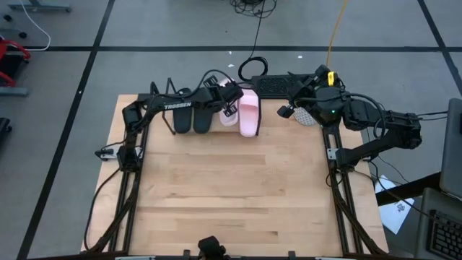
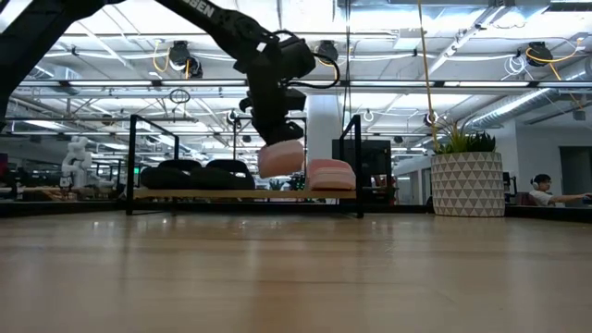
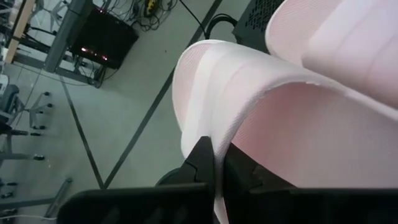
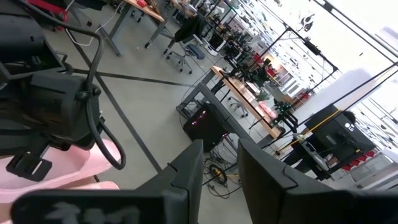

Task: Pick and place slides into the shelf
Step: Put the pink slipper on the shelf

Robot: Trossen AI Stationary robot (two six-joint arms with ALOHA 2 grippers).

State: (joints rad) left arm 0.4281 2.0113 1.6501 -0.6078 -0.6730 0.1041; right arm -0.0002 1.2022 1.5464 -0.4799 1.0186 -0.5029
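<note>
Over the shelf [image 2: 231,194], my left hand [image 1: 229,101] grips a pink slide [image 2: 280,158].
My right hand [image 1: 287,110] waits nearby, fingers parted, holding nothing.

The table [image 1: 224,195] is pale wood in narrow glued strips, smooth with a soft satin sheen that catches the ceiling lights in the low view. The shelf [image 2: 245,193] has a light wooden board carried on thin black metal wire ends. Both pink slides [image 1: 249,115] look like soft moulded foam, matt; up close, the held pink slide [image 3: 249,106] shows a fine woven-looking grain on its footbed and a smoother strap. The black slides [image 1: 193,119] are matt too, like dull rubber. The left gripper [image 3: 214,168] is hard black plastic with a slight gloss. The planter [image 2: 467,183] looks ceramic, patterned in triangles.
</note>
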